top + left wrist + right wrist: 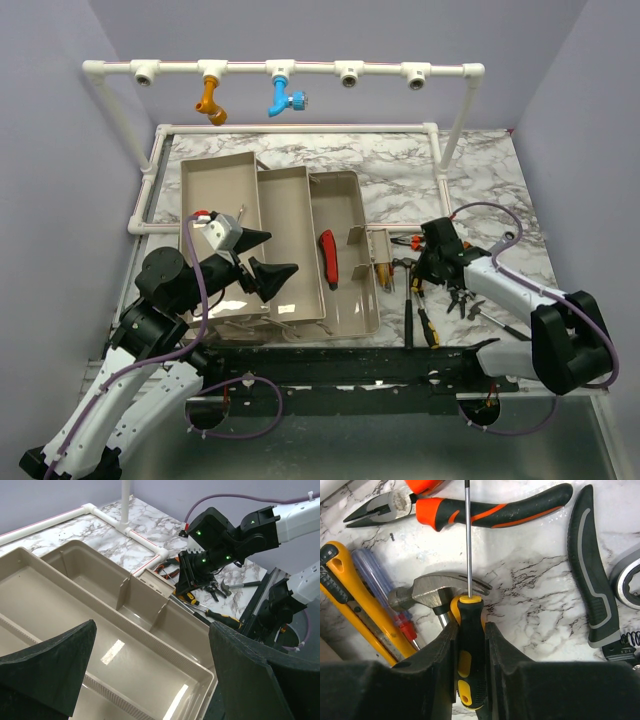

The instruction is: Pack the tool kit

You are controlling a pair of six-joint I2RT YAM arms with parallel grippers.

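The beige toolbox point(345, 300) lies open on the marble table with its trays point(285, 215) fanned out to the left. A red-handled knife point(328, 258) lies in its base. My left gripper point(262, 262) is open and empty above the trays point(100, 645). My right gripper point(425, 268) is down among the loose tools to the right of the box. It is shut on a black-and-yellow screwdriver point(471, 650), whose shaft points away over a hammer head point(435, 592). Orange-handled pliers point(485, 510) and a yellow knife point(355, 605) lie close by.
A white pipe frame point(300, 70) with an orange fitting point(210, 100) and a blue fitting point(285, 98) spans the back. Its lower rail point(300, 128) runs behind the box. A black-and-grey handle point(590, 570) lies right of the screwdriver. A black rail point(350, 370) edges the front.
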